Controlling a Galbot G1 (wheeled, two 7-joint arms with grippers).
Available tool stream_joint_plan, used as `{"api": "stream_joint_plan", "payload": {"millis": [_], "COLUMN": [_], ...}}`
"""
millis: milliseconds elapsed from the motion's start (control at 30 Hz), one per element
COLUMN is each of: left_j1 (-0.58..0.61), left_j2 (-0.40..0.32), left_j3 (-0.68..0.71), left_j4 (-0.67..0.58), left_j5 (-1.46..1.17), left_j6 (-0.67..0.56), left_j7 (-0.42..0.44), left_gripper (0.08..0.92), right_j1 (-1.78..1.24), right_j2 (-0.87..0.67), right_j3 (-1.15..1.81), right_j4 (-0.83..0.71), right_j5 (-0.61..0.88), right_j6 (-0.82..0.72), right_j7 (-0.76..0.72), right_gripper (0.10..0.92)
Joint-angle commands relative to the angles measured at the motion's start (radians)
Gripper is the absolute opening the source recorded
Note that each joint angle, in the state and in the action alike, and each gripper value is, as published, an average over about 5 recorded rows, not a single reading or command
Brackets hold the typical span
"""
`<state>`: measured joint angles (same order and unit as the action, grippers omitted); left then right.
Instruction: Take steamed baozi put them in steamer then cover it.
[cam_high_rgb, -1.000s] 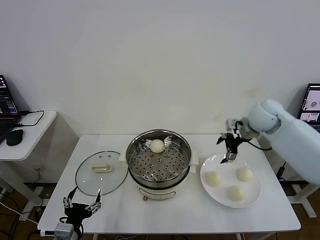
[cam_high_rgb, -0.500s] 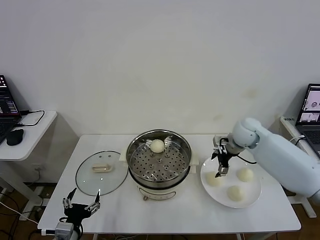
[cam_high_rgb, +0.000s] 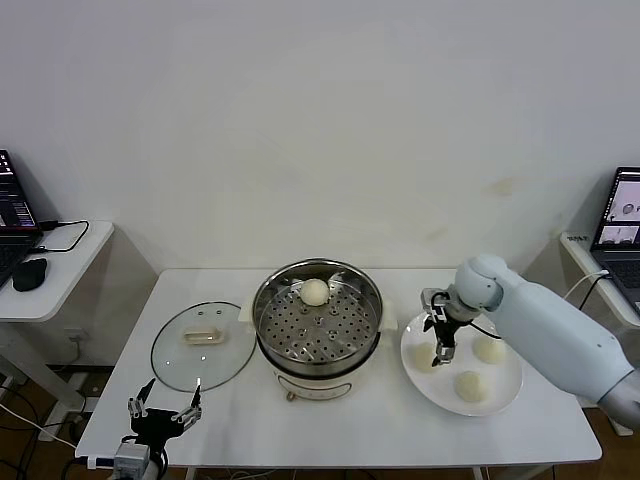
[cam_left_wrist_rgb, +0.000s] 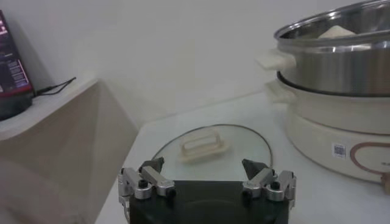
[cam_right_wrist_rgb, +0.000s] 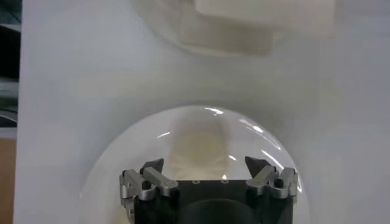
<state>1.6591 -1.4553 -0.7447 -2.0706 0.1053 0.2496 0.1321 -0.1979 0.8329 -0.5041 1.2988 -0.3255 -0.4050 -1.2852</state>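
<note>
Tabletop (cam_high_rgb: 330, 430) edge at the near left corner is where the left gripper (cam_high_rgb: 163, 413) hangs parked, its fingers spread wide with nothing between them, just short of the cover (cam_high_rgb: 203, 345). That glass cover lies flat on the table with its cream handle up, its rim close beside the steamer (cam_high_rgb: 318, 325) on the left and reaching toward the table's left edge; a strip of bare white surface separates it from the front edge. The steamer stands mid-table, uncovered, with one steamed baozi (cam_high_rgb: 315, 292) resting on the perforated tray near the far wall of the pot, so most of the tray is bare. To the right, near the steamer's side handle, a white plate (cam_high_rgb: 502, 386) holds three more buns: one at its left side (cam_high_rgb: 422, 357), one toward the front (cam_high_rgb: 469, 386), one at the right (cam_high_rgb: 490, 350). The right gripper (cam_high_rgb: 441, 356) points down over the left bun, jaws wide apart with fingertips on either side of it; whether they touch it I cannot tell. The right wrist view shows that bun (cam_right_wrist_rgb: 196, 143) centred ahead of the parted fingers (cam_right_wrist_rgb: 148, 176), inside the plate's rim.
</note>
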Motion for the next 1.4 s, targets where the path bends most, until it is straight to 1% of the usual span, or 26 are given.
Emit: {"api": "stream_joint_plan", "payload": {"millis": [33,1167,1267,1400], "left_j1": [-0.001,0.007,0.007,0.006], "left_j2": [0.001,-0.003,-0.004,-0.004], "left_j3": [0.0,0.003,0.003,0.003], "left_j4": [0.003,0.006,0.006,0.005], "left_j5": [0.001,0.001,0.002,0.002], "left_j6": [0.0,-0.003,-0.003,-0.003], "left_j7": [0.0,-0.005,-0.005,-0.005], "left_gripper": [0.823,0.823,0.823,0.823], "right_j1": [-0.023,-0.051,-0.05,-0.05], "right_j2": [0.01,0.02,0.013,0.003], "right_j3": [0.004,0.015,0.017,0.021], "right_j4": [-0.026,-0.042,-0.038,-0.031], "right_j5": [-0.023,-0.026,-0.023,-0.014], "right_j6": [0.012,0.019,0.018,0.016], "right_j7": [0.017,0.063,0.059,0.054], "right_gripper": [0.823,0.823,0.79,0.693]}}
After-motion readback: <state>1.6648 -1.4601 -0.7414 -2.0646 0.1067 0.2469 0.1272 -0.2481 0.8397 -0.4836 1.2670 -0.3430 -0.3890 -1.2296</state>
